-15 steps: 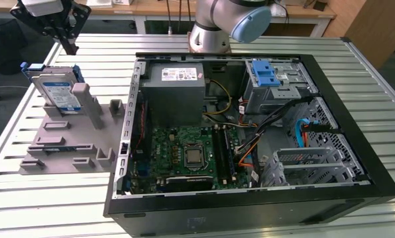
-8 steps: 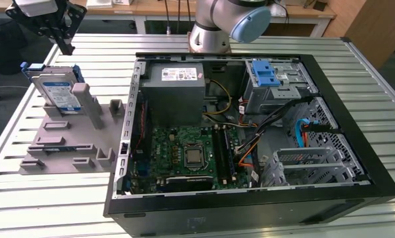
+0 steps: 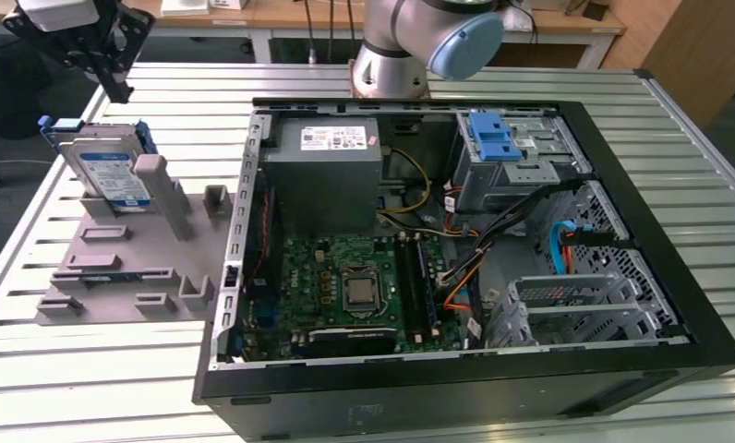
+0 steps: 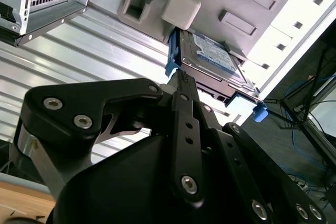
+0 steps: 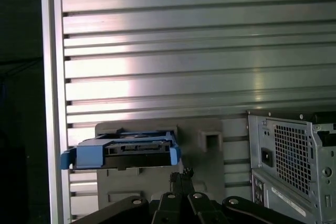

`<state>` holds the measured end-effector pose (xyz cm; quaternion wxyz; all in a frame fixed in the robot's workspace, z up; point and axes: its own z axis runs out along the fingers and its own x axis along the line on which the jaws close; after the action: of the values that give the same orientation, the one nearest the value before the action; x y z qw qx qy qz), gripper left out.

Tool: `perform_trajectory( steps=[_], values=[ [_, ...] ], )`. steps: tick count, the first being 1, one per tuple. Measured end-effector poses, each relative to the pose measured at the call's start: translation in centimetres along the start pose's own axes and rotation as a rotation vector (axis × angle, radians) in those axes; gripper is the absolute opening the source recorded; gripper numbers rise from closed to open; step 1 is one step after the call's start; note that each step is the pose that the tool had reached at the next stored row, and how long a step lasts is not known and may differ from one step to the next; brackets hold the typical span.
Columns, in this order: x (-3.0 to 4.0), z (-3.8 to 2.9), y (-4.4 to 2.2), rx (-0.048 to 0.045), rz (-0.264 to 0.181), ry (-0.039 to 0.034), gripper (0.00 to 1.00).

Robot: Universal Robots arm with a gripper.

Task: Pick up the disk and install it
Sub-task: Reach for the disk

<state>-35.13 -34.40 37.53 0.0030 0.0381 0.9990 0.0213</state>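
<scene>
The slatted aluminium worktop (image 3: 109, 378) carries a grey holder (image 3: 109, 268) and, to the exterior view's right, an open computer case (image 3: 466, 401). The disk (image 3: 106, 171) stands on edge in the holder, leaning against its post, clear of the case. The claw (image 3: 121, 90) hangs just above the disk, apparently pressed together and holding nothing. Wooden desks (image 3: 306, 14) stand beyond.

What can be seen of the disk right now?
The disk is a flat silver drive with a blue-and-white label, framed by a blue plastic carrier. It stands tilted on edge in the grey holder, at the exterior view's left of the open computer case. The gripper hangs clear of it, not touching.
</scene>
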Motion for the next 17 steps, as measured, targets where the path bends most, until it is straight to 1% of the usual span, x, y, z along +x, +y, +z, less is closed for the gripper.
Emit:
perform_trajectory(
  steps=[12, 13, 17],
  values=[
    [1.06, 0.07, -0.09, 0.0001, 0.0, 0.0008, 0.11],
    [1.32, 0.09, -0.11, 0.0001, 0.0, 0.0012, 0.11],
    [1.73, 0.11, -0.14, 0.0003, 0.0, 0.0029, 0.11]
  ],
)
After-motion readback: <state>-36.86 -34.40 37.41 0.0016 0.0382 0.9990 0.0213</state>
